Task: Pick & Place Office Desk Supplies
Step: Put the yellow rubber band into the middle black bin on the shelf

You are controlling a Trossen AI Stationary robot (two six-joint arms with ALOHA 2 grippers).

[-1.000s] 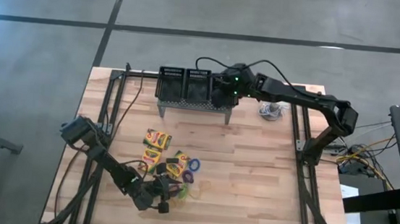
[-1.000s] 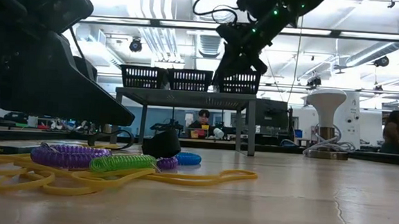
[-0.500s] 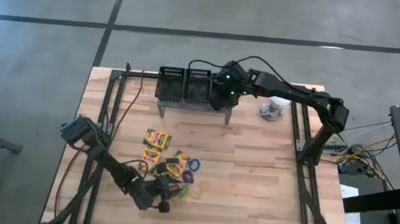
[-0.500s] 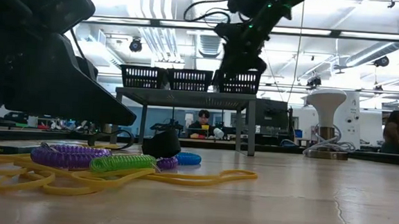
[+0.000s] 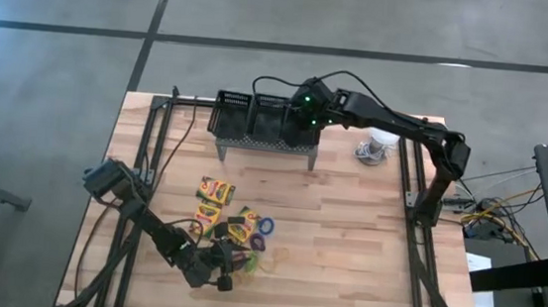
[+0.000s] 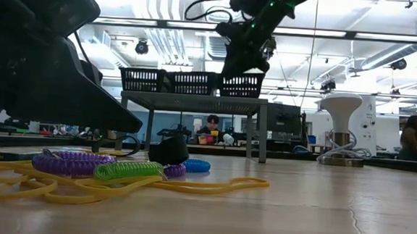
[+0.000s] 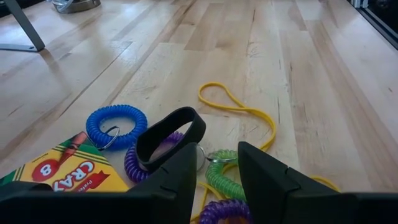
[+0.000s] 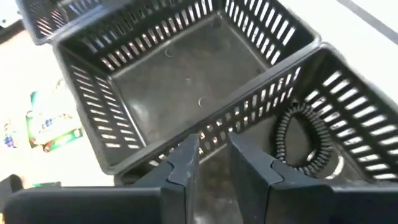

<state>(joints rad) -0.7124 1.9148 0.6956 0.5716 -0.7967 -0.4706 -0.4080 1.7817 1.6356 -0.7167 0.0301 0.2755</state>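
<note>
Readable text: one crayon box only

In the left wrist view, the yellow-and-green crayon box (image 7: pixel 59 177) shows a white "8" on a red spot and the large red letters "CRAY", the rest cut off by the gripper. Smaller print below them is too blurred to read. Nothing else carries legible text.

Table (image 5: pixel 346 239): light wood planks. Stand (image 5: pixel 265 146): grey perforated metal, on legs, directly below the right gripper (image 5: pixel 290 123). White dome (image 5: pixel 381 143): upright on the table, beside that gripper on its outer side, clear of the stand. Low view: one person (image 6: pixel 212 123) seated beyond the stand, another (image 6: pixel 414 133) past the dome.
</note>
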